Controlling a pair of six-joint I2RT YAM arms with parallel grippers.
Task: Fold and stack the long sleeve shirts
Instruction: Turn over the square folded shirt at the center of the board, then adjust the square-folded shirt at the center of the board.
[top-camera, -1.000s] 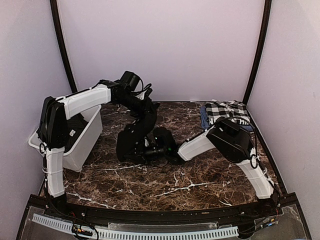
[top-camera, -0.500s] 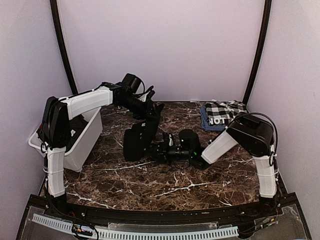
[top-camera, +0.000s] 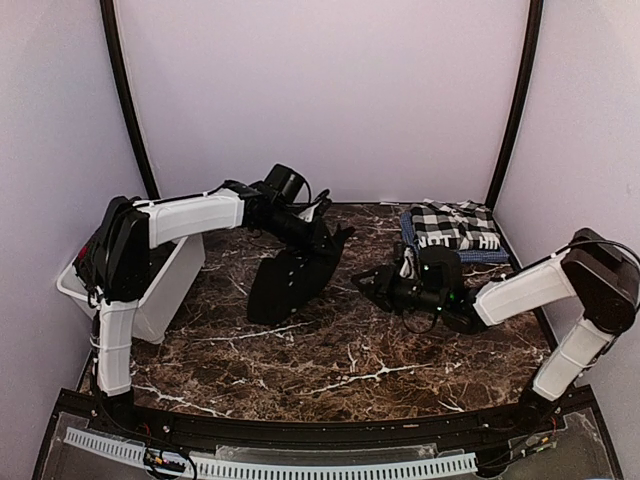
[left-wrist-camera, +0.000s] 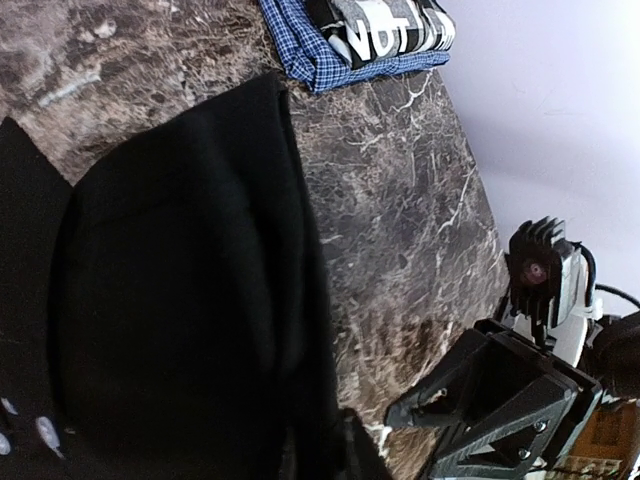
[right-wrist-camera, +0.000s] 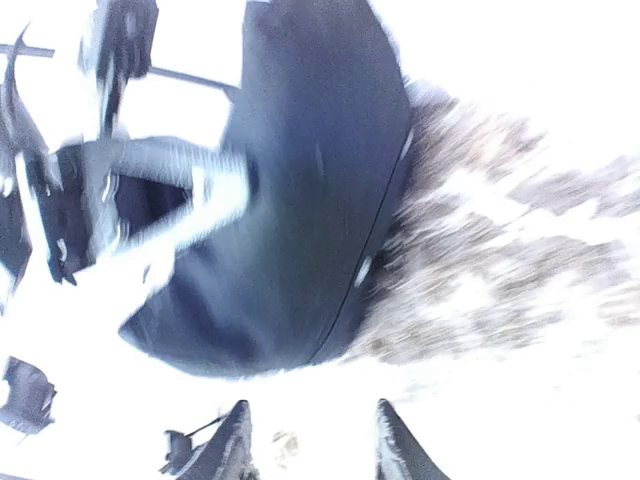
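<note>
We see the left gripper (top-camera: 333, 238) clamped on the upper edge of a black shirt (top-camera: 288, 285), holding it up above the middle of the marble table (top-camera: 330, 370). The shirt hangs from the grip in a loose, tapering drape, and its lower end rests on the tabletop. In the left wrist view the black cloth fills roughly the left half of the frame, so we cannot see the fingers themselves there. The right gripper (top-camera: 366, 283) sits low over the table just to the right of the hanging shirt, apart from it, with its jaws spread and nothing between them. The right wrist view is blurred and overexposed; the dark rounded mass ahead of its fingertips (right-wrist-camera: 240, 440) is probably the same black shirt. The checked shirt (top-camera: 455, 226) lies folded at the far right corner of the table, its blue edge and white lettering showing. A white bin (top-camera: 165, 285) stands at the left edge, beside the left arm
</note>
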